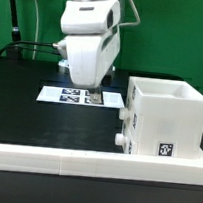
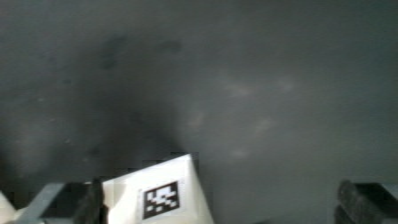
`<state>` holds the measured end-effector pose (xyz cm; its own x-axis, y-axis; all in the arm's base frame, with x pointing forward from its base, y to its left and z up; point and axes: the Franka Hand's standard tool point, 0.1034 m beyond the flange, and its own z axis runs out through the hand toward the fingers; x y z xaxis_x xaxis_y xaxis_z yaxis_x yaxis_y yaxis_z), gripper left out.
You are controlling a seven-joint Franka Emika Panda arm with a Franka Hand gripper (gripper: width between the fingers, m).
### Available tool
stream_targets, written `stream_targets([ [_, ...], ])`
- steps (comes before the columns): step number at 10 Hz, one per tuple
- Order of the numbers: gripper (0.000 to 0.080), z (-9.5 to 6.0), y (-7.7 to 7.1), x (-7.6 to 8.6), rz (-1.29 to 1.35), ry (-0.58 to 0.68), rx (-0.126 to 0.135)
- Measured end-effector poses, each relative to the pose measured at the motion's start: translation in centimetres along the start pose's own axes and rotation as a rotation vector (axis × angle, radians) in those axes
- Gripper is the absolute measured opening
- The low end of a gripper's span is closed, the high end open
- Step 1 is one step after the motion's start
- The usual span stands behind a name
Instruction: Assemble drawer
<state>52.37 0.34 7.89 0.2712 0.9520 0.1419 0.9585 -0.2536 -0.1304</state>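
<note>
The drawer's white boxy casing (image 1: 168, 118) stands at the exterior view's right, open on top, with a black-and-white tag low on its front. A small knob (image 1: 119, 139) sticks out of its left face, and a second one seems to sit above it. I cannot make out the trays themselves. My gripper (image 1: 91, 93) hangs low over bare tabletop in front of the marker board (image 1: 60, 94), left of the casing and apart from it. In the wrist view the gripper (image 2: 214, 205) is open and empty. Its fingers (image 2: 63, 205) stand wide apart on either side of a white tagged corner (image 2: 164, 195), seemingly the casing's.
A long low white rail (image 1: 83, 164) runs along the front edge, just before the casing. The black tabletop (image 1: 24, 107) lies around the marker board. A green wall and a cable stand behind the arm.
</note>
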Motion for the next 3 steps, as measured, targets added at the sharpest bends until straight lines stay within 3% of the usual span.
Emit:
stream_targets([
  [3,0.0648,0.15,-0.02,-0.08,0.002,0.000,0.003],
])
